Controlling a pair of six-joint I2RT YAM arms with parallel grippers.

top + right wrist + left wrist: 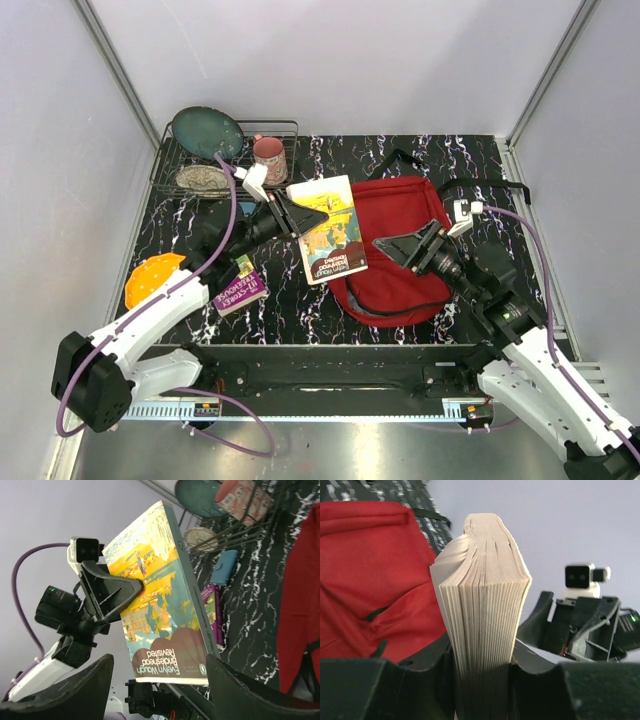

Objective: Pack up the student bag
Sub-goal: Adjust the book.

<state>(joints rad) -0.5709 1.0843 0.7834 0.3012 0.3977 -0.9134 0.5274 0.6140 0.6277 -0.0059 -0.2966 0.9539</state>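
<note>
Black fingers [385, 690] of the left gripper [312, 216] fill the bottom of the left wrist view, pressed onto a thick paperback [485, 605] from both sides. Its cream page edges stand straight up between them and fan slightly at the top. The right wrist view shows the same book from its front cover: yellow and blue artwork over a brown band with white lettering. One black finger lies flat across the upper part of the cover, and the book is held clear of the worktop [300, 310].

The right gripper [395, 250] faces that cover with its fingers [75, 690] spread wide and nothing between them. It hangs over the student bag [400, 205], pointing toward the left fingers, with the book between the two grippers.

The student bag, red with black straps, lies flat on the black marbled worktop. It is under the right fingers and just to the right of the left fingers, and the far edge of the paperback overlaps its left side in the top view.

Below the left arm, behind its fingers, a purple book [240, 292] lies on the worktop, and an orange round thing [152, 280] sits farther left near the wall. Beyond the left fingers, in the far left corner, a wire rack [175, 160] holds a teal plate [207, 132] and a pink mug [270, 158] — the mug is on the side of the rack nearest the paperback.
</note>
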